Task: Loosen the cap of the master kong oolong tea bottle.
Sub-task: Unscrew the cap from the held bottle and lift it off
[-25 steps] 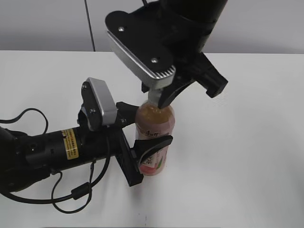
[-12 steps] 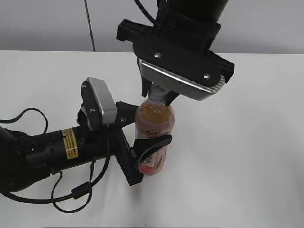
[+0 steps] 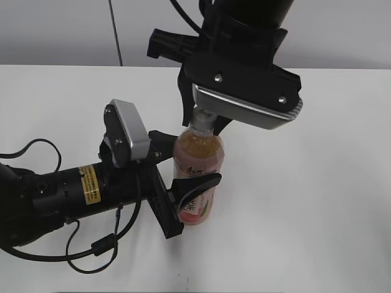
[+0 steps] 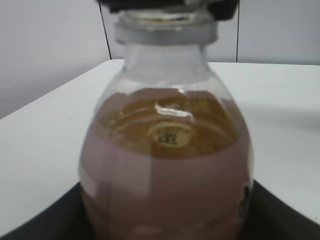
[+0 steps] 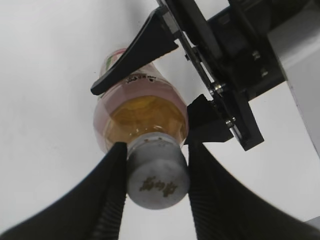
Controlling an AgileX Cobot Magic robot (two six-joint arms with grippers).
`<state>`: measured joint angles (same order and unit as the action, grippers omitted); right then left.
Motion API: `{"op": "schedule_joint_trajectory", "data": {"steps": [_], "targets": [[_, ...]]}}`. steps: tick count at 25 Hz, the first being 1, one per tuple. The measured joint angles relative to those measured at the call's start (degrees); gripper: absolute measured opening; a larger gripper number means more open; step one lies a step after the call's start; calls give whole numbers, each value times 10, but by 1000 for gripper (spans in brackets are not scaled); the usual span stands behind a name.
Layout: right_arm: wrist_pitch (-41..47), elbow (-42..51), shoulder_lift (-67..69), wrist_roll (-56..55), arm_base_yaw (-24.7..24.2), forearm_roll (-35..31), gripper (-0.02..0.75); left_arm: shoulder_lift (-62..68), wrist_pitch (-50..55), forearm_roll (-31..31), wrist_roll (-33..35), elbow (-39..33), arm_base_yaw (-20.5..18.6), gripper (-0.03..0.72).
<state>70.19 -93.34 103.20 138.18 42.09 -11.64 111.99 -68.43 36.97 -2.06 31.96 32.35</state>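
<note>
Cap (image 5: 157, 180) between right fingers (image 5: 113, 186), left fingers (image 3: 197, 186) around bottle (image 3: 198, 165).

Black arms (image 3: 61, 195), silver wrist cameras (image 3: 131, 131), yellow label (image 3: 90, 183)

Master kong oolong tea bottle (image 3: 198, 168): clear, glossy plastic with bright highlights on the shoulder; amber liquid inside; smooth printed pink label film.
Cap (image 5: 157, 179): matt white plastic, dark print on its top.
Left pincer (image 3: 183, 174): black plastic fingers, smooth with a slight sheen.
Right pincer (image 5: 155, 167): black fingers, smooth faces.
Camera housings (image 3: 131, 131): brushed silver metal with screws.
Bench (image 3: 305, 213): matt white, smooth.
</note>
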Motion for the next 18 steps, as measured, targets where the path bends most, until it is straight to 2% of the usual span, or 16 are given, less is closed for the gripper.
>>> {"op": "schedule_joint_trajectory", "data": {"steps": [5,11,14,18], "targets": [[0,0,0,-51,0,-2,281,0,0,1,0,0,0,437],[0,0,0,-197,0,-4,300,0,0,2,0,0,0,437],[-1,0,0,-244,0,-17,372,0,0,1,0,0,0,437],[-1,0,0,-296,0,-21,533,0,0,0,0,0,0,437]]}}
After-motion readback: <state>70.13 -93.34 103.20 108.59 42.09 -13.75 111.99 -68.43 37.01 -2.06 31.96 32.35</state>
